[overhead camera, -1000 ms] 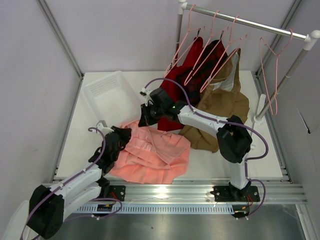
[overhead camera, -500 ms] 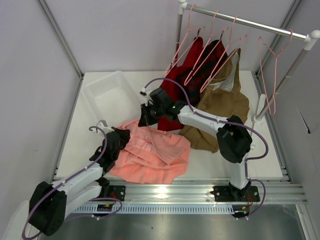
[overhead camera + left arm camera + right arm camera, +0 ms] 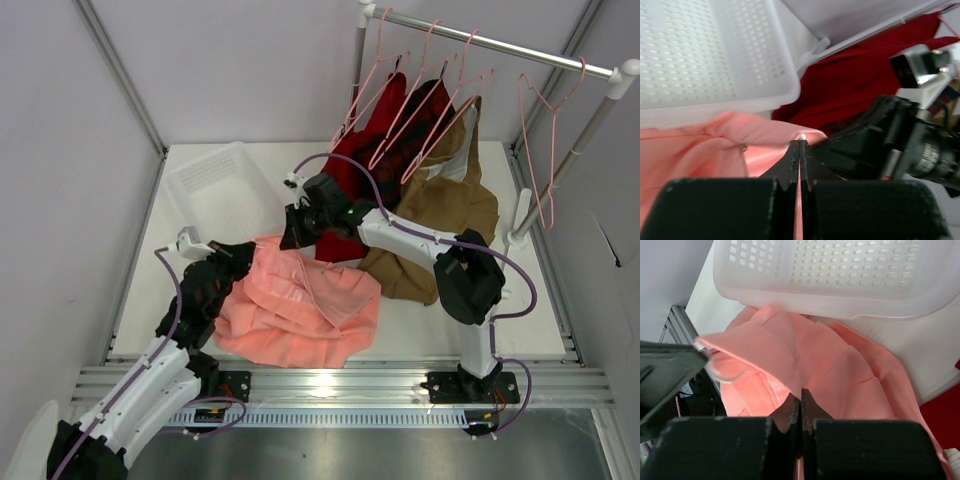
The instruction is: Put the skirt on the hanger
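The salmon-pink skirt [image 3: 300, 315] lies crumpled on the table in front of the arms. My left gripper [image 3: 247, 257] is at its upper left edge, shut on a fold of skirt [image 3: 760, 135] with pink cloth showing between the fingers. My right gripper [image 3: 291, 240] is at the skirt's far edge, shut on a raised fold of skirt [image 3: 775, 350]. The two grippers are close together beside the basket. An empty pale-pink hanger [image 3: 531, 150] hangs from the rail at the far right, away from both grippers.
A white perforated basket [image 3: 215, 185] stands just behind the skirt. A dark red garment [image 3: 350, 175] and a tan-brown garment [image 3: 445, 215] droop from hangers on the silver rail [image 3: 490, 45] onto the table. Grey walls enclose the table.
My left gripper has closed on the skirt's edge, and the left gripper has risen. The right gripper has stayed shut on its fold.
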Tool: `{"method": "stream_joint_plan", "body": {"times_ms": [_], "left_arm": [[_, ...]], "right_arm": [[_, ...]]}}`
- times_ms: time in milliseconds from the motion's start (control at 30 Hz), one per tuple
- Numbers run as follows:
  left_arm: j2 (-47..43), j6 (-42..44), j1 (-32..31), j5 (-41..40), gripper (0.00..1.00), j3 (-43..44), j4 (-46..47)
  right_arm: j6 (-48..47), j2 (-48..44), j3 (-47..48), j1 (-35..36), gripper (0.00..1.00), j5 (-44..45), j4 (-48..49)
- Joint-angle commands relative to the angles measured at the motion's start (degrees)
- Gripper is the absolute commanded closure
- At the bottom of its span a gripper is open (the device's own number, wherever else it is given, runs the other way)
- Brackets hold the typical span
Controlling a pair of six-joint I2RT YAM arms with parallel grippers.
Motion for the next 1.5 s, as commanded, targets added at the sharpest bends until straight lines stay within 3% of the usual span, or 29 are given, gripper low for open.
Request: {"method": "stream_joint_plan", "body": {"times_ms": [0, 100, 333, 433, 533, 700, 867, 1133, 1367, 1467], "left_arm": [[-2.2, 2.6, 0.6, 5.5, 1.0, 4.0, -6.6], [-3.6, 0.6, 0.6, 7.7, 1.0, 5.1, -9.4], [-2.5, -4.5, 0.6, 8.6, 1.0, 8.3, -12.5], [0.1, -4.8, 0.6, 7.7, 1.0, 10.7, -14.6], [1.5, -5.0, 0.6, 7.6, 1.0, 12.4, -14.7], [1.6, -5.0, 0.6, 4.0, 1.0, 16.0, -17.7], [2.5, -4.3, 0.6, 1.5, 1.0, 19.2, -20.4], [2.4, -4.7, 0.6, 0.5, 1.0, 19.6, -21.8], [-2.5, 7.5, 0.6, 4.4, 1.0, 19.2, -25.3], [-5.3, 10.9, 0.6, 4.2, 1.0, 19.8, -29.5]], "right_arm": [[1.4, -0.1, 0.1, -0.8, 1.0, -0.9, 1.7], [1.2, -1.1, -0.7, -0.8, 1.0, -0.8, 1.4], [0.1, -7.9, -7.3, -0.8, 0.56, -0.8, 1.8], [-2.3, -13.0, -11.6, -0.3, 0.44, -0.3, 3.0], [-6.8, -19.4, -17.3, 0.9, 0.39, 3.1, 5.0], [-9.0, -28.1, -24.0, 2.8, 0.38, 7.9, 12.9], [-12.3, -30.1, -26.9, 8.2, 0.38, 12.8, 21.8], [-14.5, -23.4, -22.5, 11.8, 0.41, 19.2, 26.0], [-12.3, -21.5, -25.2, 13.7, 0.44, 17.1, 25.6], [-16.3, -18.7, -26.1, 16.0, 0.46, 19.6, 27.4]]}}
